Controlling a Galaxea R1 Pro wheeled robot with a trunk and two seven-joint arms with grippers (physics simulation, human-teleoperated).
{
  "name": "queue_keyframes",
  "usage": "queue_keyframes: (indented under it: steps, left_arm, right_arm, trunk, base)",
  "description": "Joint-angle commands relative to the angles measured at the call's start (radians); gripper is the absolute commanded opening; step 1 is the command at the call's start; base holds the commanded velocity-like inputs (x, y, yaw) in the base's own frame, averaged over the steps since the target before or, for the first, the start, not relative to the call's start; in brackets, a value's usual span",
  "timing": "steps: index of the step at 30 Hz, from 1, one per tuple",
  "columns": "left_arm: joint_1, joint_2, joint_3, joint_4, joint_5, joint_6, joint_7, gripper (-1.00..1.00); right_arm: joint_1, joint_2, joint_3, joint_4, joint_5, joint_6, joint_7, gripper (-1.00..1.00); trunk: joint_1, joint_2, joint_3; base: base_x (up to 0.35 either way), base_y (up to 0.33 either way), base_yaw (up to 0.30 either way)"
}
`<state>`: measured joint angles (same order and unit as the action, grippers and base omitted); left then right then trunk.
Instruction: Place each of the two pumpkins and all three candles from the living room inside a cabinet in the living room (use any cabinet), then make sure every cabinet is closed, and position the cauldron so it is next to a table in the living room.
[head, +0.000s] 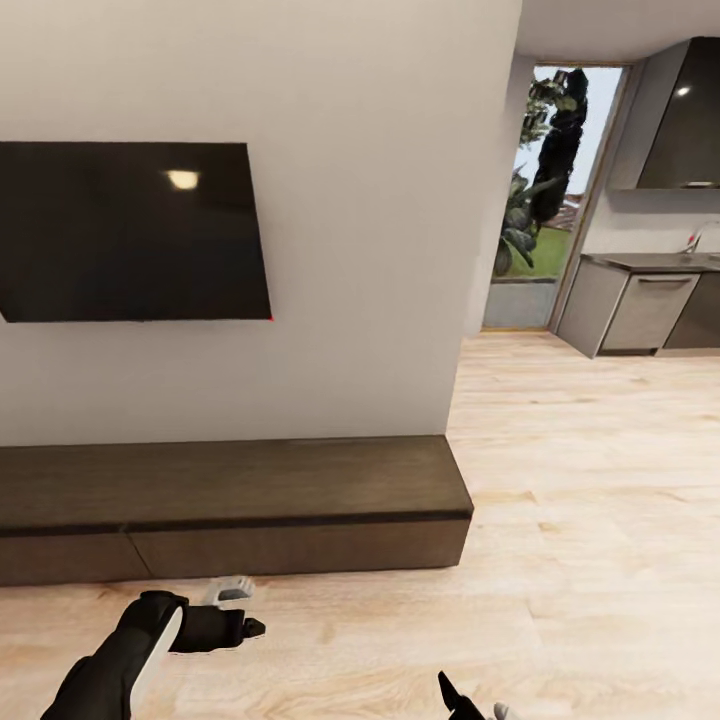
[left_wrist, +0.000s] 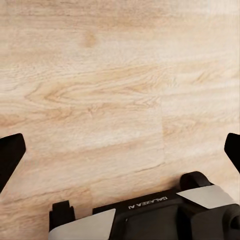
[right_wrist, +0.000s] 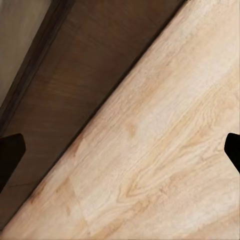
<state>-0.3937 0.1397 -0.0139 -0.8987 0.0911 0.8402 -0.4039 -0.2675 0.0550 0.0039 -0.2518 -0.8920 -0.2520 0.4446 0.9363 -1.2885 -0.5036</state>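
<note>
The cabinet (head: 230, 505) runs long and dark along the wall, every front flush. To open one well I'd roll closer and square up. It lies just ahead of my left gripper (head: 225, 615) — fingers spread wide, empty — and beside my right gripper (right_wrist: 120, 150), equally parted over bare floor (left_wrist: 115, 90).

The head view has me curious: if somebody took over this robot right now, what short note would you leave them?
Left gripper: open, empty, low over the wooden floor in front of the cabinet.
Right gripper: fingertips wide apart, empty, over the floor beside the cabinet's front.
Cabinet: all visible fronts closed, top bare, below the wall TV.
Done: nothing can be confirmed from here.
Left: find the two pumpkins, three candles and cauldron, stow the small items, close the cabinet, set the cauldron by the table.
</note>
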Motion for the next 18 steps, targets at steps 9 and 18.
queue_keyframes:
  steps: [9,18]
  left_arm:
    - [0.000,0.000,-0.001,-0.003,0.010,0.007,0.003,1.00]
    - [-0.001,0.000,-0.001,-0.004,0.011,0.007,0.000,1.00]
  right_arm:
    - [-0.001,0.000,0.001,0.005,-0.003,-0.010,0.008,1.00]
    - [-0.001,0.000,0.001,0.001,-0.003,-0.011,0.008,1.00]
  trunk:
    - [0.001,0.000,-0.001]
    - [0.001,0.000,-0.001]
  base:
    - [0.303,0.107,0.000]
    - [0.151,0.057,0.000]
